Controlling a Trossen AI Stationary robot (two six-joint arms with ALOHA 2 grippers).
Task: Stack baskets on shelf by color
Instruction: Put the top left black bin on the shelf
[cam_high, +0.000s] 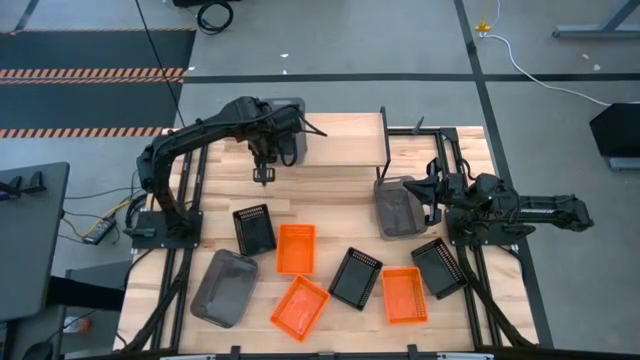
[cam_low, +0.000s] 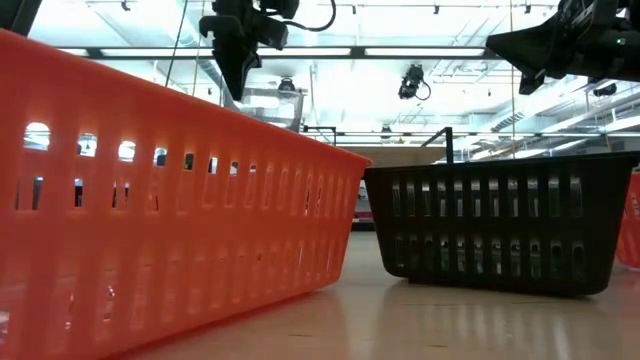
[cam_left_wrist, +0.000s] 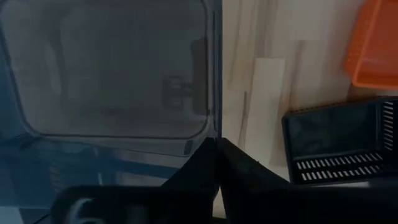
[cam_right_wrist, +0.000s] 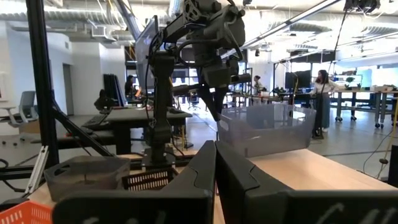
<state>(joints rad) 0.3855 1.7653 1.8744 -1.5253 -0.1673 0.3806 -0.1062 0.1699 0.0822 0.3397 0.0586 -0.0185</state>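
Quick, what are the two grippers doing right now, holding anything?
Left gripper: shut on the rim of a grey basket at the shelf.
Right gripper: shut, empty.

Left claw (cam_right_wrist: 214, 109) pinching grey basket (cam_right_wrist: 267, 127) rim above shelf (cam_right_wrist: 311, 171).

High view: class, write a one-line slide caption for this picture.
Left tool holds a grey basket over the shelf; eight baskets lie on the table, right tool waiting shut.

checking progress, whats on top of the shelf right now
One grey basket rests at the left end of the shelf, with the shut left gripper at its rim. The rest of the plank shows bare; the arm covers part of the basket.
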